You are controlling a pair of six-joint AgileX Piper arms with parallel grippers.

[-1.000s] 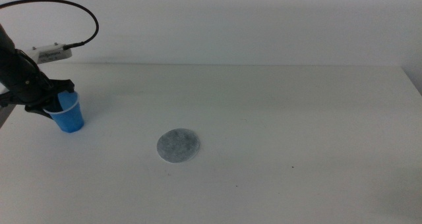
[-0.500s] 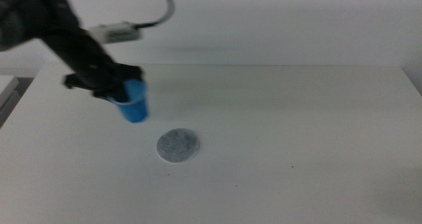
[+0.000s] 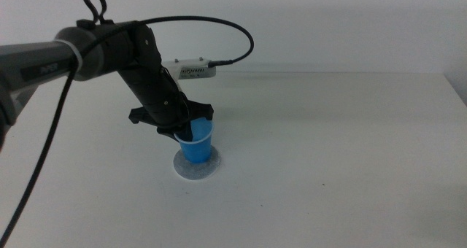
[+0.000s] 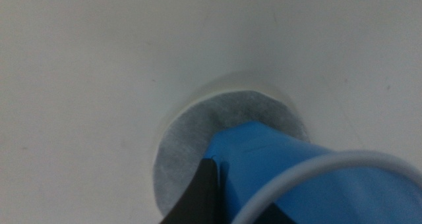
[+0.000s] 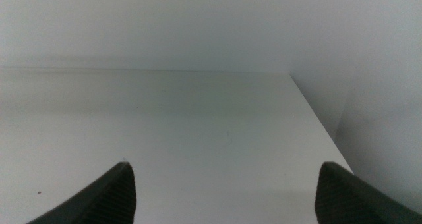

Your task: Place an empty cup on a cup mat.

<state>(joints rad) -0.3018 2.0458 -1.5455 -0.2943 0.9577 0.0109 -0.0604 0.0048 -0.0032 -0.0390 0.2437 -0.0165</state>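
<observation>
The blue cup (image 3: pixel 196 143) stands upright over the round speckled grey cup mat (image 3: pixel 188 167) at the table's middle left. My left gripper (image 3: pixel 187 130) reaches in from the left and is shut on the cup's rim. In the left wrist view the cup (image 4: pixel 290 165) fills the near side, its base over the mat (image 4: pixel 198 135), with one dark jaw against its wall. I cannot tell whether the base touches the mat. My right gripper (image 5: pixel 224 191) is open and empty above the bare table, out of the middle view.
The white table (image 3: pixel 336 146) spreads around the mat. A black cable (image 3: pixel 219 25) arcs from the left arm to a small white box (image 3: pixel 190 70) behind it. The table's right edge (image 5: pixel 316 118) shows in the right wrist view.
My left gripper has carried the cup from the table's far left, rightward and toward the front, and lowered it over the mat. The mat has not moved.
</observation>
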